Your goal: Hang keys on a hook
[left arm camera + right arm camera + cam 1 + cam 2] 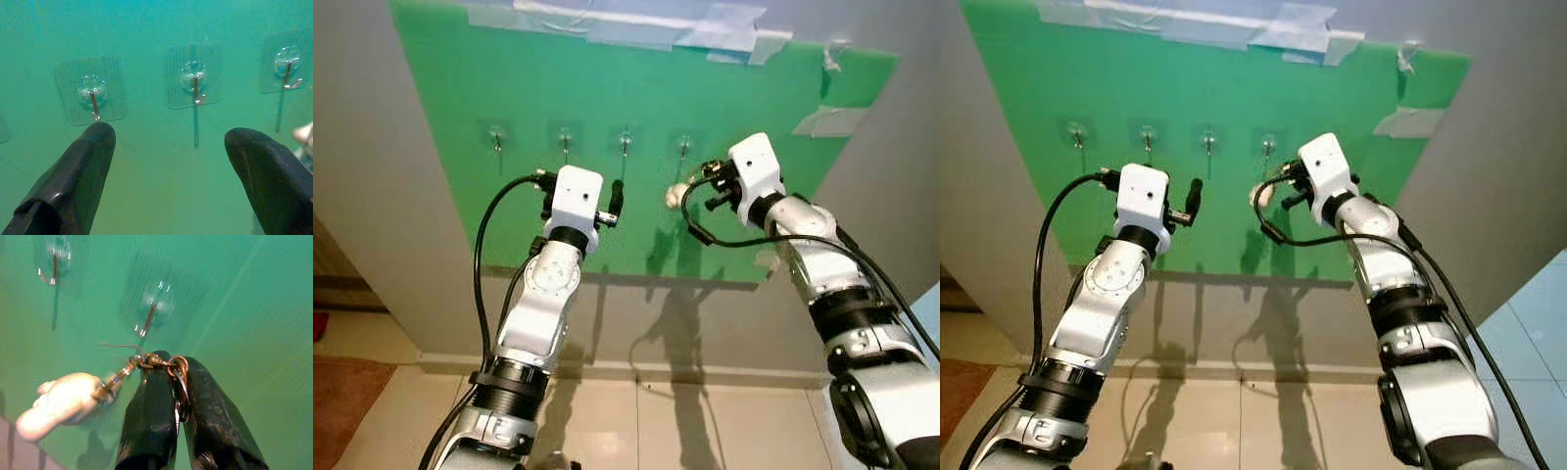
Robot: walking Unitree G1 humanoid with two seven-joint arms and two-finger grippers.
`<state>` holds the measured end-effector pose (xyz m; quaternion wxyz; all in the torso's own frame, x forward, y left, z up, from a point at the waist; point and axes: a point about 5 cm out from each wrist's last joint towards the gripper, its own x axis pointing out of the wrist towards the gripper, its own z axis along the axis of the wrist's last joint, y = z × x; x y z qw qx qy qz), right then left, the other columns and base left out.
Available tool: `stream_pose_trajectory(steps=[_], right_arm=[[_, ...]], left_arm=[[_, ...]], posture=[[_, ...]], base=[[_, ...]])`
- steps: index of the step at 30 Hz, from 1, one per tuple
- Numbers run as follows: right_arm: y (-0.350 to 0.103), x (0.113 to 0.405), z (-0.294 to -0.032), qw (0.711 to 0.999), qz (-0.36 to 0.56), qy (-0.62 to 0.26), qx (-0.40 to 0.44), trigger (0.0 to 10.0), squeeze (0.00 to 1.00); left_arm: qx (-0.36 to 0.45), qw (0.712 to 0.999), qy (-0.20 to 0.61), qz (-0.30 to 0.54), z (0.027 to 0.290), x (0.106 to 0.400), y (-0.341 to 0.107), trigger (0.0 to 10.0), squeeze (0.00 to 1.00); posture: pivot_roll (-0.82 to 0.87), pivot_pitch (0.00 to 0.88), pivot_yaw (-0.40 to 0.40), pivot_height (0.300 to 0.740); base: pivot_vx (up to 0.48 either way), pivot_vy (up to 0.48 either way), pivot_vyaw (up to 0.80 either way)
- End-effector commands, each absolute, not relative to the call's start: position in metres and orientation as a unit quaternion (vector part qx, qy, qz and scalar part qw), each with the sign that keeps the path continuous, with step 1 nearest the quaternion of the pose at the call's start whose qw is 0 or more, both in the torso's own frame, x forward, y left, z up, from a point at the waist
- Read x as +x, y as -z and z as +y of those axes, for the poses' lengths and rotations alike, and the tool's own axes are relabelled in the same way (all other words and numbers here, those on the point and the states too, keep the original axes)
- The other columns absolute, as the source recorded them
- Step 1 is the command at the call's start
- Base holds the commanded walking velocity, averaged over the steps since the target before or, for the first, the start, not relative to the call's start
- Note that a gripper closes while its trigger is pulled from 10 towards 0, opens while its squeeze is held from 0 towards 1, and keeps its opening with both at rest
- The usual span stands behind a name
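So the keys aren't hung yet. The right gripper has its fingers pinched tight on the key ring, with a pale charm dangling off a clasp, just below the rightmost hook on the green board. Close, but the ring isn't over the hook. Left gripper hovers near the board with fingers spread wide, holding nothing. Still left, I'd say: lift the ring onto the hook and release.

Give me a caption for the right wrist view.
Right hand pinching a key ring with pale charm below a clear wall hook.
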<state>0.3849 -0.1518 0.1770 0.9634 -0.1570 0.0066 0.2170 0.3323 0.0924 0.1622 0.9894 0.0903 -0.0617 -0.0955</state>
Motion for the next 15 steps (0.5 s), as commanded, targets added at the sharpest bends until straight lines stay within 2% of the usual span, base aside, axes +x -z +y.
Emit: stream_pose_trajectory(steps=[1,6,7,8,10,15], right_arm=[[-0.185,0.389,-0.155,0.967,-0.009,-0.202,-0.154,0.0,0.00],[-0.194,0.395,-0.160,0.973,-0.018,-0.161,-0.166,0.0,0.00],[-0.195,0.397,-0.162,0.975,-0.012,-0.149,-0.164,0.0,0.07],[-0.196,0.399,-0.162,0.977,-0.005,-0.135,-0.168,0.0,0.24],[-0.197,0.402,-0.162,0.975,0.004,-0.121,-0.186,0.0,0.27],[-0.199,0.404,-0.156,0.967,-0.008,-0.126,-0.222,0.0,0.25]], left_arm=[[0.091,0.988,0.103,-0.070,0.087,0.333,-0.165,10.0,0.00],[0.093,0.987,0.108,-0.072,0.083,0.332,-0.165,10.0,0.00],[0.093,0.987,0.108,-0.073,0.082,0.332,-0.165,10.0,0.00],[0.093,0.987,0.108,-0.073,0.082,0.332,-0.165,10.0,0.00],[0.091,0.987,0.107,-0.073,0.082,0.332,-0.165,10.0,0.00],[0.087,0.988,0.101,-0.078,0.083,0.332,-0.166,10.0,0.00]], posture=[[-0.02,0.000,-0.041,0.740],[-0.02,0.000,-0.054,0.740],[-0.02,0.000,-0.057,0.740],[-0.02,0.000,-0.060,0.740],[-0.01,0.000,-0.065,0.740],[-0.01,0.000,-0.075,0.740]], base=[[0.000,0.000,0.00],[0.000,0.000,0.00],[0.000,0.000,0.00],[0.000,0.000,0.00],[0.000,0.000,0.00],[0.000,0.000,0.00]])
